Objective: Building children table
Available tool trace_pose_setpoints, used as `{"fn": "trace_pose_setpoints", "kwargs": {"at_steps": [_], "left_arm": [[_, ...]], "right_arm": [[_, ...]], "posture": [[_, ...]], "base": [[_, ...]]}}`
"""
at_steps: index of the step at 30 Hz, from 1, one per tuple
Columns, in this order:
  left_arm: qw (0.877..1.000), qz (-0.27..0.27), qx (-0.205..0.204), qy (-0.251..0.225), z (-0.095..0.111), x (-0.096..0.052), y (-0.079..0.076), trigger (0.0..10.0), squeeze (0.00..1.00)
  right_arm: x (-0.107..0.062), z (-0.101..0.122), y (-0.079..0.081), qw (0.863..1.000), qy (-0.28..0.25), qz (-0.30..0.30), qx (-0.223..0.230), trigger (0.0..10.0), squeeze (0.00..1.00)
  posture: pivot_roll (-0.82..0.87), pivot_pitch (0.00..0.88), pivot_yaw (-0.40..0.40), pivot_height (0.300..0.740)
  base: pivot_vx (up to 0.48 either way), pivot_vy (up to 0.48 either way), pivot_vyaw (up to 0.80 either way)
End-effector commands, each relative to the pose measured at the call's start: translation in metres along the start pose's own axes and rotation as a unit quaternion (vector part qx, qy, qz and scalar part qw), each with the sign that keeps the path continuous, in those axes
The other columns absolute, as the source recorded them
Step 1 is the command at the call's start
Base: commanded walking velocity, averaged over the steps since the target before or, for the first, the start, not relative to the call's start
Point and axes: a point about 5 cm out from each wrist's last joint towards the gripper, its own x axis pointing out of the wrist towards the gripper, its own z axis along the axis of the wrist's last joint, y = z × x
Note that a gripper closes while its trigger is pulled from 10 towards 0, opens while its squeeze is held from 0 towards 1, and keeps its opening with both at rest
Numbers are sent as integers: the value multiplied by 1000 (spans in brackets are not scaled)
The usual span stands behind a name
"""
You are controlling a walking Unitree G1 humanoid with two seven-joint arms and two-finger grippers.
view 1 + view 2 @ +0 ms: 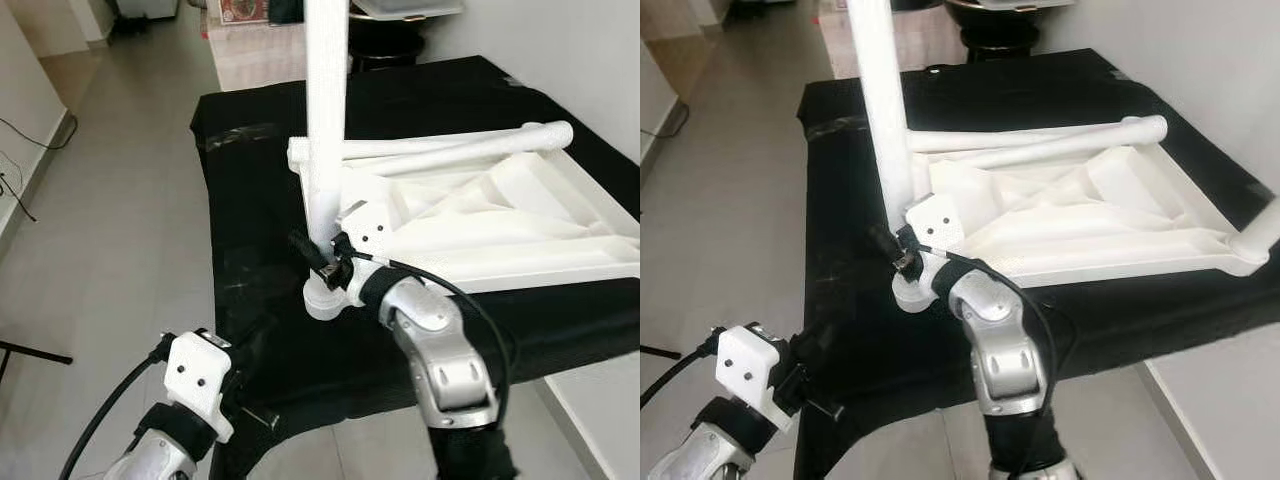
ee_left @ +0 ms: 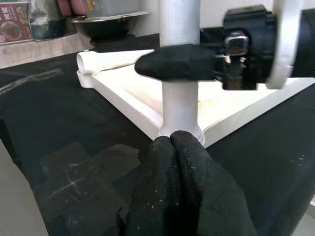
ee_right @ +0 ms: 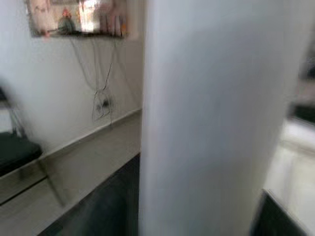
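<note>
left gripper (image 2: 184, 162): fingers pressed together, empty, at black-draped platform's (image 1: 260, 280) near edge | right gripper (image 1: 325, 262): clamped on upright white leg (image 1: 326, 120) low down | upturned white tabletop (image 1: 500, 215): beyond, toward far right corner

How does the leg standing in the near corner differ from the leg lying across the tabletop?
The upright leg stands vertical in the corner socket of the upturned tabletop, gripped near its base by the right gripper. The loose leg lies flat across the tabletop, unheld. Both are white plastic tubes.
</note>
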Motion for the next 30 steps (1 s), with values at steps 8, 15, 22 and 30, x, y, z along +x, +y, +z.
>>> {"fn": "trace_pose_setpoints", "kwargs": {"at_steps": [8, 15, 22, 30], "left_arm": [[1000, -2, -9, 9, -5, 0, -1, 10000, 0], [1000, -2, -12, 9, -1, -4, -6, 10000, 0], [1000, -5, -14, 13, 1, -8, -10, 10000, 0], [1000, -7, -14, 20, 3, -15, -13, 10000, 0]], "right_arm": [[6, 16, 7, 966, -34, 256, -16, 10000, 494], [17, 11, -23, 920, 23, 390, -30, 10000, 0], [19, 14, -31, 908, 25, 418, -15, 10000, 0], [19, 15, -41, 889, 14, 458, 7, 0, 0]], "posture": [[69, 145, -22, 740], [114, 182, -28, 740], [135, 204, -25, 740], [133, 225, -16, 740]], "base": [[0, 0, 0], [0, 0, 0], [0, 0, 0], [0, 0, 0]]}}
